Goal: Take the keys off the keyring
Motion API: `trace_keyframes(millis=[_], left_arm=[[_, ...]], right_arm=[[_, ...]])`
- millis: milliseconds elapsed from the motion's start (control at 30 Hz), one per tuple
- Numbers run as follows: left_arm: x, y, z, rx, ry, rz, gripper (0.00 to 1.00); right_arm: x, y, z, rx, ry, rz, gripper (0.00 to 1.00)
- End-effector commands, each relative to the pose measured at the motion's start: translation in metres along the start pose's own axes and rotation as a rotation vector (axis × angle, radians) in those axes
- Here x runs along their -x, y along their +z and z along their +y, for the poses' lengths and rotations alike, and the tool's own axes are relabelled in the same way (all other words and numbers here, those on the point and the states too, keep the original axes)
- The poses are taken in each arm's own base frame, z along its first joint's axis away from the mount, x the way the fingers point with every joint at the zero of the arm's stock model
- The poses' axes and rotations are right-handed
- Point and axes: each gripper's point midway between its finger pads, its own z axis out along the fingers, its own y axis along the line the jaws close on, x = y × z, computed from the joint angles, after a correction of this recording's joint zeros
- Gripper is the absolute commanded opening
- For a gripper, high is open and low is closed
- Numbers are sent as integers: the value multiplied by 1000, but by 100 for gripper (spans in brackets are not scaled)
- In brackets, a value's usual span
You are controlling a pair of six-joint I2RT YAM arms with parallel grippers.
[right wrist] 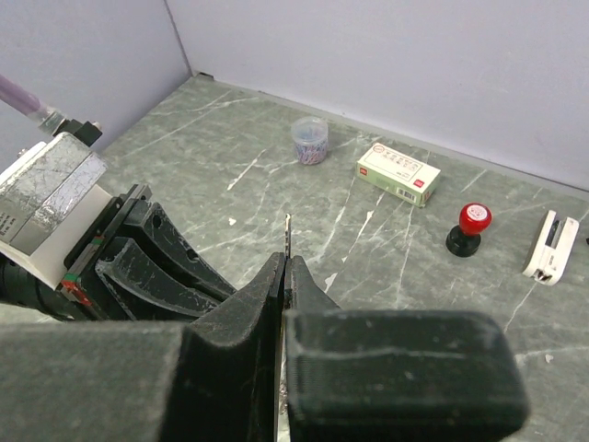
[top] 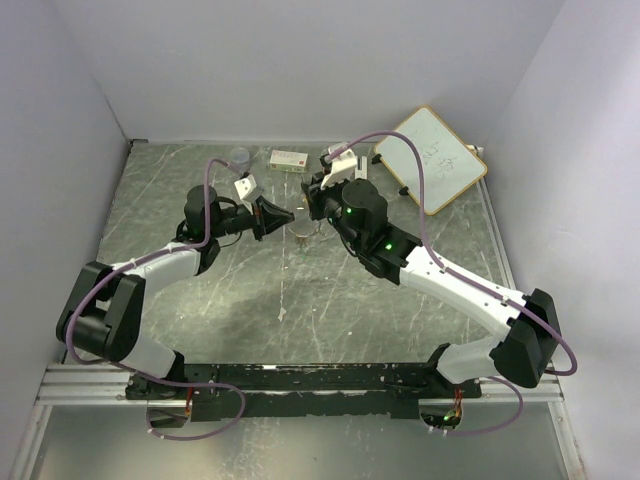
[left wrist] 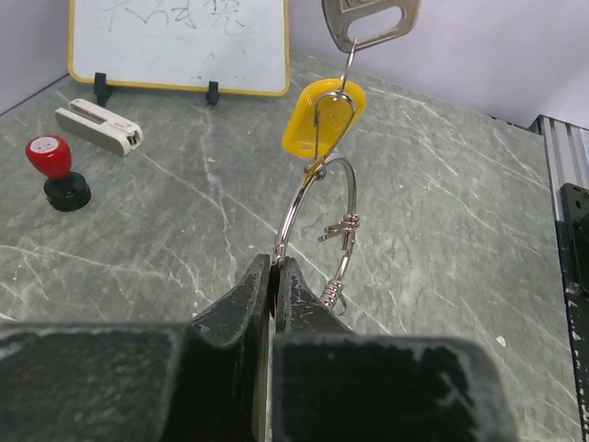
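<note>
My left gripper is shut on the thin silvery keyring and holds it above the table. A yellow key tag hangs on the ring. A silver key is linked to it at the top edge of the left wrist view. My right gripper is shut on a thin metal piece seen edge-on, apparently that silver key. In the top view the left gripper and the right gripper meet at mid table with the keyring between them. No green key is visible.
A whiteboard leans at the back right. A red-and-black knob, a white stapler, a green-and-white box and a small clear cup stand along the back. The left gripper's black fingers are close on the right gripper's left.
</note>
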Motion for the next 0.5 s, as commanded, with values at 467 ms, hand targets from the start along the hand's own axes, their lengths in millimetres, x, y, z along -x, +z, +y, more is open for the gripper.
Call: trace_keyframes(millis=[467], left_arm=[[45,-27,24,273,91,111,7]], right_arm=[[-33,-1,-21,-111,-34,30,0]])
